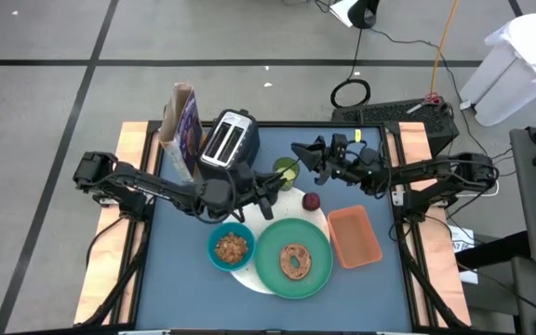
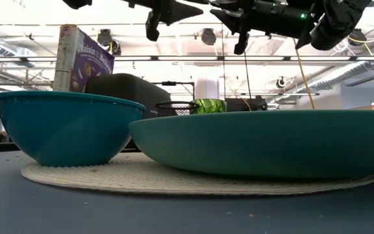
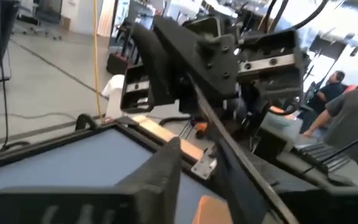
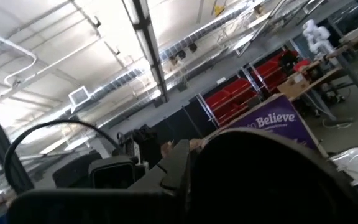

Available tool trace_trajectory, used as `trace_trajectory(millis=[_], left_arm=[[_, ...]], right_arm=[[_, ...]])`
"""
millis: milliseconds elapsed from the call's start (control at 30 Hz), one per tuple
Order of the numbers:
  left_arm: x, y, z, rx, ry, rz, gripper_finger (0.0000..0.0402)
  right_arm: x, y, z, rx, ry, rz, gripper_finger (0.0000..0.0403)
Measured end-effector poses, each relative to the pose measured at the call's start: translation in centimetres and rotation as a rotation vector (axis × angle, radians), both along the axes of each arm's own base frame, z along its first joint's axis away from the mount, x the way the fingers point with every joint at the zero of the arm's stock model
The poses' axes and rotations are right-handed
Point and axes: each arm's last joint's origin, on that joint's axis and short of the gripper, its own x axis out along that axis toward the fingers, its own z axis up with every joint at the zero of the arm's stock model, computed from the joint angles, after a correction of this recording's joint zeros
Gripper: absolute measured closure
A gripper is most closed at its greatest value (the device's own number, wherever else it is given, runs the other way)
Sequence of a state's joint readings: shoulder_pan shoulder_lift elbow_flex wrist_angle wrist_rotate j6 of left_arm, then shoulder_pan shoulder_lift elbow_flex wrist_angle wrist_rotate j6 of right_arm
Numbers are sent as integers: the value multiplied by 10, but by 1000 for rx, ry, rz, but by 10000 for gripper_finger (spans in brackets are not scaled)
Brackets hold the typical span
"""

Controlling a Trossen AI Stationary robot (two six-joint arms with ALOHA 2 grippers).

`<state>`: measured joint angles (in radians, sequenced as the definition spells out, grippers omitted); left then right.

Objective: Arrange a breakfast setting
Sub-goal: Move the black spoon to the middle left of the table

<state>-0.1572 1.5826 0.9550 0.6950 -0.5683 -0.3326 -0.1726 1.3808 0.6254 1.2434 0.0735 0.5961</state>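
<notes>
The teal bowl (image 1: 231, 247) and the large green plate (image 1: 319, 270) rest on the white round placemat (image 1: 249, 275) at the table's near middle. The yellow-green cup (image 1: 287, 170) and the small red fruit (image 1: 312, 200) stand behind them. Both grippers meet in the air above the cup: my left gripper (image 1: 270, 189) is open, and my right gripper (image 1: 298, 152) faces it. In the left wrist view a thin dark slanted bar with a bright edge, seemingly the metal spoon (image 3: 247, 165), runs from beside my left finger (image 3: 163, 165) to my right gripper (image 3: 185, 68). My left gripper stands beside the spoon's near part, one finger clearly apart from it; I cannot tell whether the other finger touches it. My right gripper is shut on the spoon's far end (image 3: 194, 87), coming from the table's right, roughly level. The spoon is lifted clear of the table and slants between the two grippers.
The silver-black toaster (image 1: 229, 140) and a cereal box (image 1: 182, 130) stand at the far left. The orange tray (image 1: 354, 234) lies at the right. A round bagel (image 1: 294, 261) lies on the green plate. People (image 3: 347, 118) stand beyond the table.
</notes>
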Motion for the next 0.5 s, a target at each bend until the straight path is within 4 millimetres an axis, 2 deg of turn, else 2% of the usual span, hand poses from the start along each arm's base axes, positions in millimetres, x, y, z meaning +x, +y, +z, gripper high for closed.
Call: trace_trajectory(millis=[133, 233, 500], left_arm=[[0, -2, -8, -31, 63, -9, 251], [0, -6, -15, -37, 138, -57, 231], [-1, -16, -24, -33, 229, -212, 222]], right_arm=[[-1, -3, -1, -18, 27, 34, 345], [-4, -6, 1, -19, 76, 46, 345], [-25, -11, 9, -69, 252, 93, 345]])
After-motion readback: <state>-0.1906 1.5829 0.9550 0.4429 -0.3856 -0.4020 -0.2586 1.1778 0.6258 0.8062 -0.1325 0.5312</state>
